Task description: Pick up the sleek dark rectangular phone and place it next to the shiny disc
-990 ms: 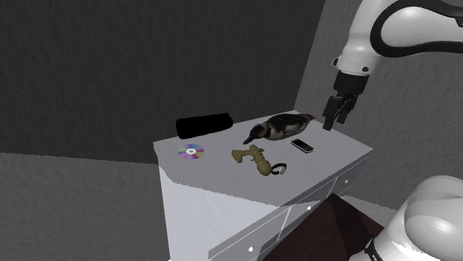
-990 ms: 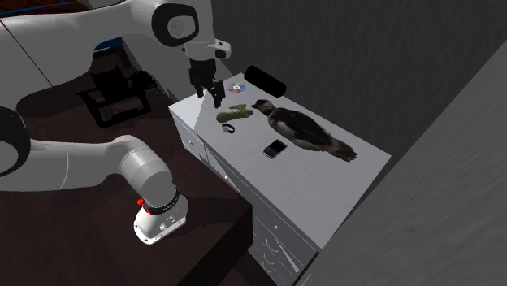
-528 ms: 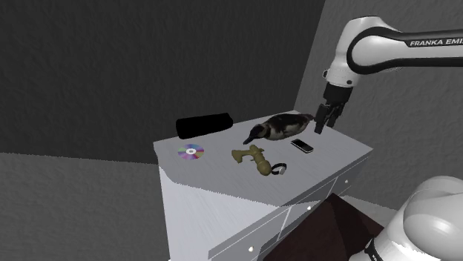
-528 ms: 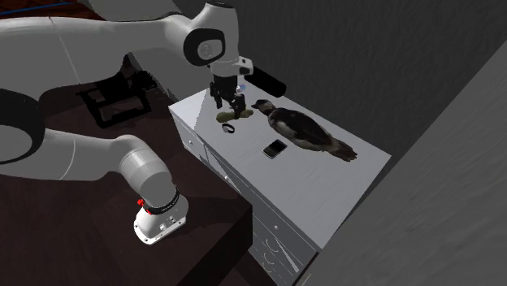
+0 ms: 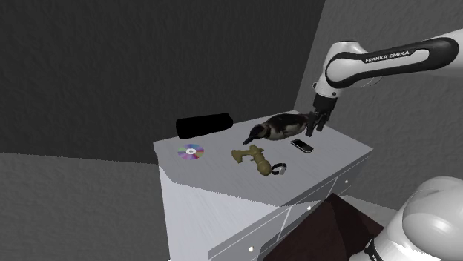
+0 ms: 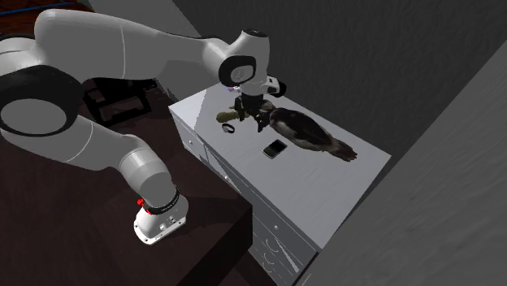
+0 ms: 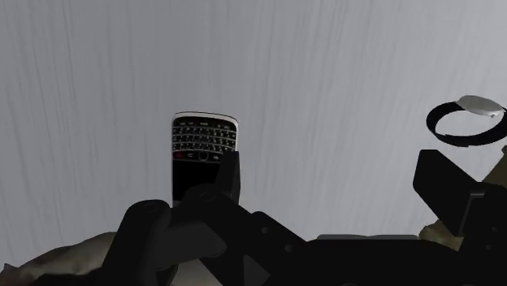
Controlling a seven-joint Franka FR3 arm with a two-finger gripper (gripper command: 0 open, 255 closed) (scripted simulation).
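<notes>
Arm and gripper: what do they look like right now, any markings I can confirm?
The arm is glossy white with rounded links, dark joints and a black band, and carries FRANKA EMIKA lettering along the link nearest the wrist. The gripper is all black, with two blocky jaws.

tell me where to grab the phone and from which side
Take the phone across its two long edges, near the middle, coming straight down from above. It lies flat and thin on the cabinet top, so no side approach gets under it, and its narrow width suits the open fingers.
</notes>
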